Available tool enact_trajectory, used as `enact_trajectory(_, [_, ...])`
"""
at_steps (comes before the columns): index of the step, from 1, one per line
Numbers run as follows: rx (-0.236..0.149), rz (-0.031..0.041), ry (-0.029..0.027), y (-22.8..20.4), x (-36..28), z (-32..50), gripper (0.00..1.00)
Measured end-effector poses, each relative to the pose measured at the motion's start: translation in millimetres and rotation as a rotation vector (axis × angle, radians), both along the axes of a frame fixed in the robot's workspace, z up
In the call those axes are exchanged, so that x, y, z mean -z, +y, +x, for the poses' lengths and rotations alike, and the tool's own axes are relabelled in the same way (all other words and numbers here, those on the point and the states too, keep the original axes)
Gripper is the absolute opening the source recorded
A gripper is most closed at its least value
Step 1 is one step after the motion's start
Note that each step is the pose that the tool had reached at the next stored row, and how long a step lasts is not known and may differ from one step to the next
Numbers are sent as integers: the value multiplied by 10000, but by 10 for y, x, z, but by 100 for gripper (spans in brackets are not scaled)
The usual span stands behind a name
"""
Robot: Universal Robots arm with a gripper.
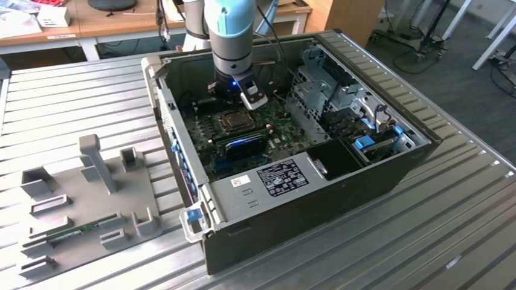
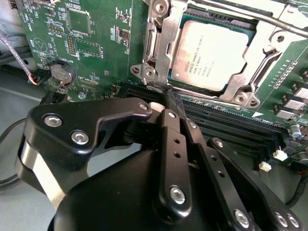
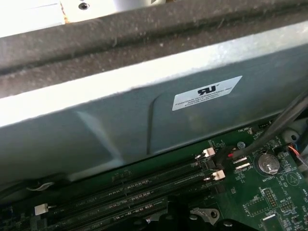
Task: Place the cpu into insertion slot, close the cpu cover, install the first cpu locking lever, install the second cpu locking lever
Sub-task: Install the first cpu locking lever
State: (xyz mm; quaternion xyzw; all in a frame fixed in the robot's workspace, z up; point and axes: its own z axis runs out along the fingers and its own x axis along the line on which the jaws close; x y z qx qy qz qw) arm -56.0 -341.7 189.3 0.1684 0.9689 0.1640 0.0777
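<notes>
Open computer case on a ribbed metal table; motherboard exposed. The cpu is seated in the insertion slot, silvery top showing through the window of the cpu cover, which lies flat over it: placing and closing appear done. One locking lever runs along the socket's edge; whether either lever is latched cannot be told. Pincer hangs just beside the socket, over the memory slots, fingers together, holding nothing.
</notes>
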Motion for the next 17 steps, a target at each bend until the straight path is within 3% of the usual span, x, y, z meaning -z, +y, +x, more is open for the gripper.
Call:
enact_trajectory(6, [0,8,-6,1,-7,1,10])
enact_trajectory(13, [-1,-14,-1,0,-130,1,10])
enact_trajectory(15, [0,-78,-2,1,-157,1,10])
enact_trajectory(16, [0,-159,5,1,-165,1,10])
enact_trajectory(17, [0,-295,29,0,-170,0,10])
